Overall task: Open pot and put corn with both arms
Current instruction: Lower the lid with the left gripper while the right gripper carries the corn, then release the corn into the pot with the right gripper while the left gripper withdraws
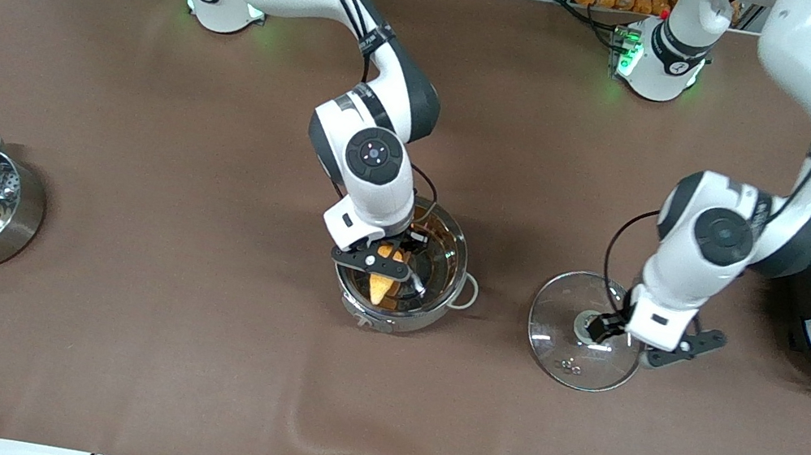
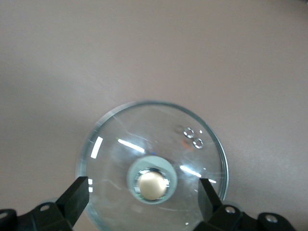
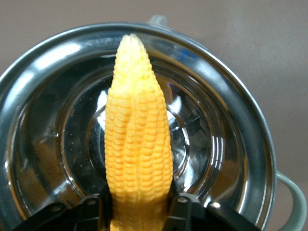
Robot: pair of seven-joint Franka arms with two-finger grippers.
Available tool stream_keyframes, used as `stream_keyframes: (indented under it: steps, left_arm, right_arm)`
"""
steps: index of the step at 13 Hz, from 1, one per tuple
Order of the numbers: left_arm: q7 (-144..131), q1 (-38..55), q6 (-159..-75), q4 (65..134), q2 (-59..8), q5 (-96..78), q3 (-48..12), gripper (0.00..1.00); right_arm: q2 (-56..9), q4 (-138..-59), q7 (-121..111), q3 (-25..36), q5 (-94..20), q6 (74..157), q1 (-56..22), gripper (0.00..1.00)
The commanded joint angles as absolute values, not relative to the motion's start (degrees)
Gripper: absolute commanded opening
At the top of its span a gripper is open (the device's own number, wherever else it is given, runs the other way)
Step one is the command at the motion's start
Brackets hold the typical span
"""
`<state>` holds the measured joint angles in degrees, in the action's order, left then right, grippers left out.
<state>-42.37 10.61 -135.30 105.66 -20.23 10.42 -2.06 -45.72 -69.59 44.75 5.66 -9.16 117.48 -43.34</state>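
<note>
Lowest before us lies the glass lid (image 1: 585,336), flat on the table mid-way toward the left arm's end; our left gripper (image 1: 613,328) hovers over its knob (image 2: 153,185), jaws wide. Our right gripper (image 1: 385,261) clamps the corn (image 3: 137,144) over the open pot (image 1: 451,248) at table centre.

Even, bright overhead light; soft shadows fall toward 3 o'clock of each object on the desk (image 1: 186,356). White glare streaks the glass lid (image 2: 154,159) and pot (image 3: 250,144) rim. Both wrist views look slightly soft.
</note>
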Motion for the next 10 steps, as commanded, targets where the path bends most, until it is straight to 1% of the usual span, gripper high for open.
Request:
stream_keyframes:
  steps: [1, 3, 5, 6, 7, 8, 10]
  left_arm:
    - [-38.51, 8.44, -129.57, 107.31, -11.45, 11.43, -2.64, 1.0]
    - [-35.96, 8.7, -122.12, 106.97, -6.35, 11.25, -2.81, 1.0]
    - [-27.82, 8.44, -115.17, 106.35, -1.43, 8.02, -2.73, 1.0]
    - [-23.51, 8.44, -110.87, 105.74, 0.77, 6.43, -2.55, 1.0]
    - [-19.99, 8.44, -106.57, 104.86, 2.97, 5.98, -2.46, 1.0]
    - [-17.52, 8.44, -102.96, 103.9, 4.47, 5.54, -2.37, 1.0]
    - [-12.24, 8.18, -96.97, 101.27, 6.67, 3.79, -2.29, 1.0]
  right_arm:
    - [-46.23, -67.15, 45.88, 5.62, -10.9, 115.49, -42.63, 1.0]
    - [-45.44, -66.8, 45.7, 5.62, -11.16, 113.48, -42.02, 1.0]
    - [-43.17, -66.18, 40.74, 5.27, -11.16, 106.91, -38.08, 1.0]
    - [-40.46, -66.18, 35.39, 5.97, -10.9, 104.09, -37.01, 1.0]
    - [-37.73, -66.62, 31.68, 6.76, -10.9, 102.5, -35.0, 1.0]
    - [-35.88, -66.88, 29.47, 6.77, -11.25, 101.44, -30.98, 1.0]
    - [-33.24, -67.93, 22.72, 6.94, -10.55, 96.61, -25.6, 1.0]
